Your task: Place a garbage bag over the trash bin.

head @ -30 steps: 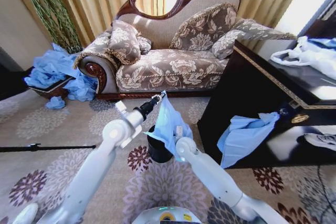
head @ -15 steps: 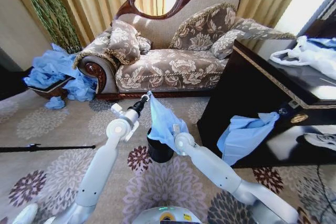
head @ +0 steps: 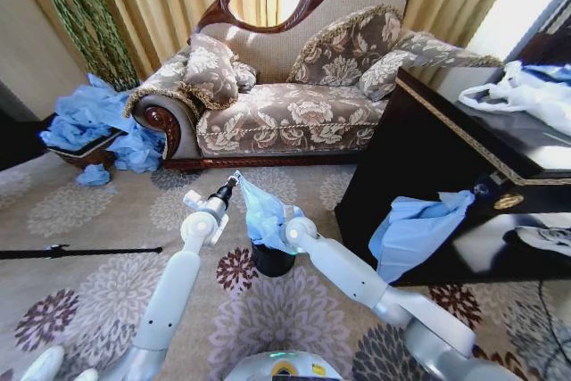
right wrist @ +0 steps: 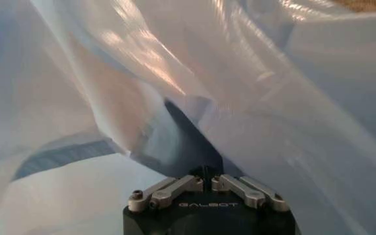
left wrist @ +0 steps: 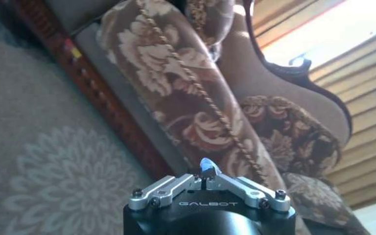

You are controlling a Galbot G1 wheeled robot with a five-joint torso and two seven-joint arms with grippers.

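Patterned carpet spreads before a floral sofa [head: 285,104]. Over the black trash bin [head: 271,259] hangs the blue garbage bag [head: 260,211], pinched by the left gripper [head: 235,178] and the right gripper [head: 287,219]. Bagging looks half done; its mouth isn't yet around the rim.

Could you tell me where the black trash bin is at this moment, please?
In the head view, the trash bin stands on the carpet before the sofa, under the garbage bag, between both arms.
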